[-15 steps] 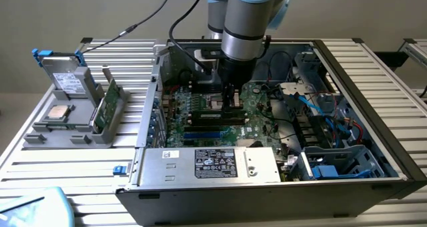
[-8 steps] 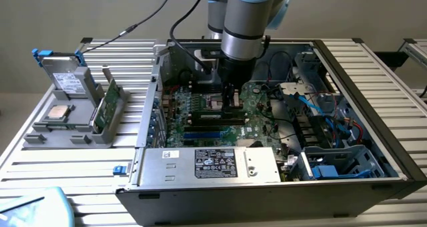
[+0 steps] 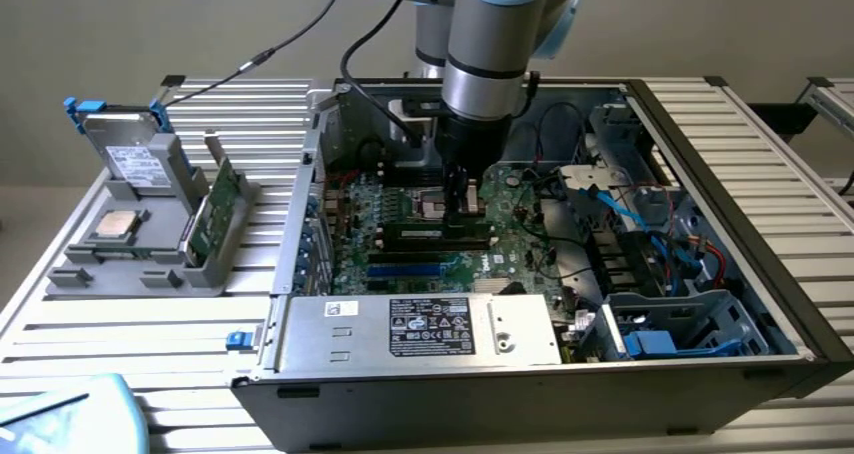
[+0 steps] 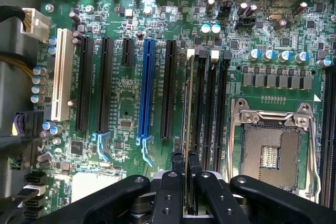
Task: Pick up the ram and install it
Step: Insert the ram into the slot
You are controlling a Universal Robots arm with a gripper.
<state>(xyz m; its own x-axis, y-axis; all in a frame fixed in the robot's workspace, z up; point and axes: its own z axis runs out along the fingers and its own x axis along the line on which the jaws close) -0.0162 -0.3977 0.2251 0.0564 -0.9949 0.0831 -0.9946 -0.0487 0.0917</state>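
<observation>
My gripper (image 4: pixel 185 167) reaches down into the open computer case (image 3: pixel 787 304), over the green motherboard (image 4: pixel 126 103). Its two black fingers (image 4: pixel 173 177) are shut on the ram (image 4: pixel 186 108), a long thin dark stick seen edge-on in the wrist view. The ram runs along the row of black memory slots (image 4: pixel 218 103) beside the open processor socket (image 4: pixel 270 150). I cannot tell whether it sits in a slot or hangs just above one. In the exterior view the gripper (image 3: pixel 465 206) stands upright at the middle of the board, with the ram (image 3: pixel 430 237) lying level beneath it.
A silver power supply box (image 3: pixel 420 329) lies at the case's front. Blue, red and black cables (image 3: pixel 627 199) crowd the exterior view's right side of the case. A grey rack (image 3: pixel 134 259) at the exterior view's left holds a drive (image 3: pixel 134 159), a square chip (image 3: pixel 114 226) and a green card (image 3: pixel 214 209).
</observation>
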